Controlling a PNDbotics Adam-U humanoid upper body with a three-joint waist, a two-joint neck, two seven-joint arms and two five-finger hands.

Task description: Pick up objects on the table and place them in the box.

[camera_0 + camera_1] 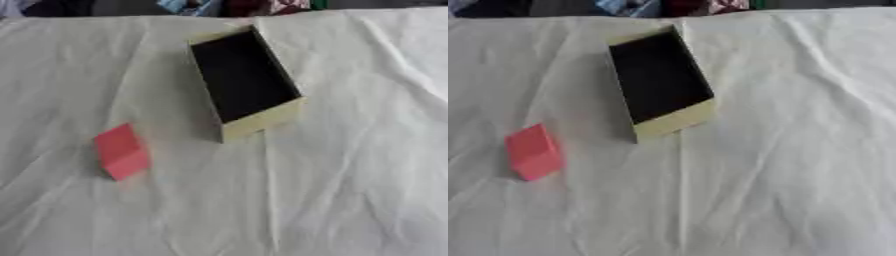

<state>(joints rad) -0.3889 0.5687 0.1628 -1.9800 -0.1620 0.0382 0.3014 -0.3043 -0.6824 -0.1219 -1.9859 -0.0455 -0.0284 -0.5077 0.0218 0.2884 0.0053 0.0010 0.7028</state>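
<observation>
A pale yellow box [262, 120] with a dark inside stands open near the middle of the table, its long side running away from me and slightly askew. Nothing shows inside it. A small red-pink block [121, 151] lies on the cloth to the front left of the box, a short gap apart from it. Neither of my hands shows in either view.
A wrinkled white cloth [350, 190] covers the whole table. Along the far edge some coloured things [192, 6] lie beyond the cloth, too blurred to make out.
</observation>
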